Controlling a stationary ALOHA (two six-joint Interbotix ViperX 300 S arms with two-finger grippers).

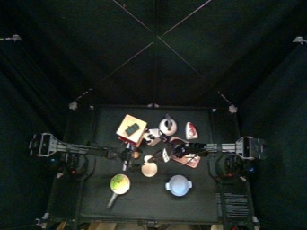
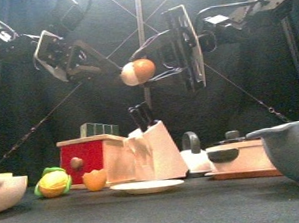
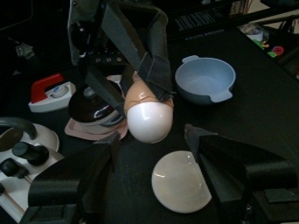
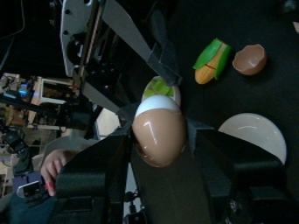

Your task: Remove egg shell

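An egg (image 2: 138,71), brown at one end and white at the other, hangs in mid-air above the white plate (image 2: 146,187). My right gripper (image 4: 160,140) is shut on the brown end of the egg (image 4: 160,131). My left gripper (image 3: 152,140) comes from the opposite side and its jaws are still open round the white end of the egg (image 3: 149,121). In the front view the right gripper (image 2: 157,70) stands to the right of the egg and the left gripper (image 2: 121,70) to its left. A brown half shell (image 4: 247,59) lies on the table.
Under the egg is the plate (image 3: 181,179), with a blue bowl (image 3: 208,77) beside it. A toy corn cob (image 2: 52,181), a red box (image 2: 93,153), a knife block (image 2: 149,149), a pot (image 2: 238,156) and a grey bowl (image 2: 297,150) stand around. A person's hand (image 4: 52,164) shows beyond the curtain.
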